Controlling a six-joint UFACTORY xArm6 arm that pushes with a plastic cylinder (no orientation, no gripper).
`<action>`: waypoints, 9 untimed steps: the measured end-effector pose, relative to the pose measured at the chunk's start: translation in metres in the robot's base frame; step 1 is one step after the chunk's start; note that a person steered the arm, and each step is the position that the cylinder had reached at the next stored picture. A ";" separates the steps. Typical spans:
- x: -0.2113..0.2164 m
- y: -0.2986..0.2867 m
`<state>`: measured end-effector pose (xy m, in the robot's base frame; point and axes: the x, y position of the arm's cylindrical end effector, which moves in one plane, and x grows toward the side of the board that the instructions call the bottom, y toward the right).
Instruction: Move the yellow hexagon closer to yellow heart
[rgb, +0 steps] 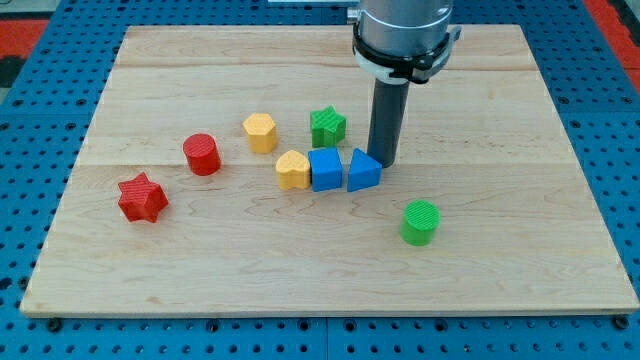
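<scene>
1. The yellow hexagon (260, 131) was recorded on the wooden board (500, 270), left of the board's centre and toward the view's top.
2. The yellow heart (293, 170) was found just below and to the view's right of the hexagon, near it but apart from it.
3. The heart was observed touching the left side of a blue cube (325, 170); a blue triangular block (363, 171) was set against the cube's right side, so that the three formed a row.
4. My tip (384, 162) was noted at the upper right edge of the blue triangular block, seemingly in contact with it, well apart from the hexagon.
5. No gripper was fitted; the rod ended bare, with nothing grasped.
6. A green star (327, 127) was logged just above the blue cube, to the view's left of the rod.
7. A red cylinder (202, 154) and a red star (142, 197) were noted at the view's left; a green cylinder (420, 222) lay at the lower right.
</scene>
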<state>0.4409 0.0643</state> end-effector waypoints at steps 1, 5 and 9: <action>-0.027 0.016; -0.120 -0.101; -0.054 -0.161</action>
<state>0.3868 -0.0970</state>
